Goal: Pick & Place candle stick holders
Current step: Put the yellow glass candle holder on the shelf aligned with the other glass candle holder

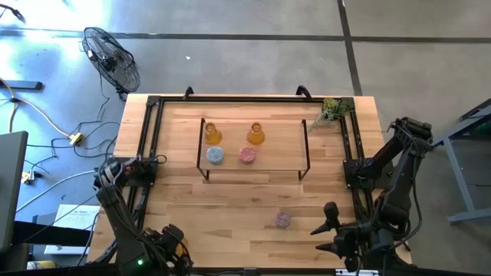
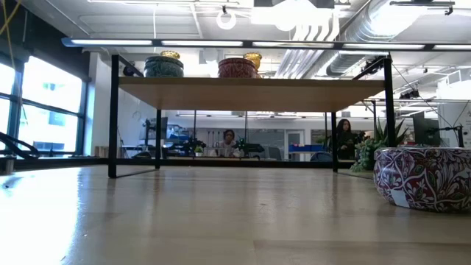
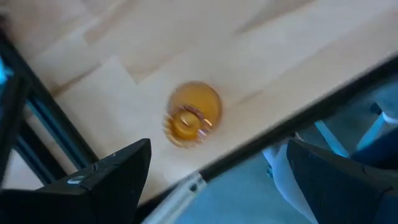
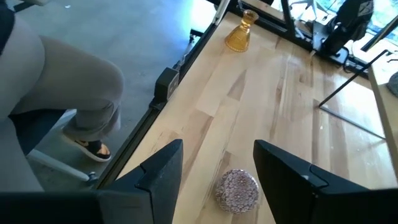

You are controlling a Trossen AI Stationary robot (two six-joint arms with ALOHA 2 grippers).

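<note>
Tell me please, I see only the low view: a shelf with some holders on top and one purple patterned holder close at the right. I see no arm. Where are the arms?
Observer: The right jaws stand open just short of the purple holder, not touching it, on the robot's side of the table.
Operator: And the left arm?
Observer: The left jaws, also open, hang over a third amber holder close to the table's edge. Your view misses it.
Operator: How many are on the shelf?
Observer: The shelf bears four: two amber holders at the back, with the blue holder and the pink holder in front of them.
</note>
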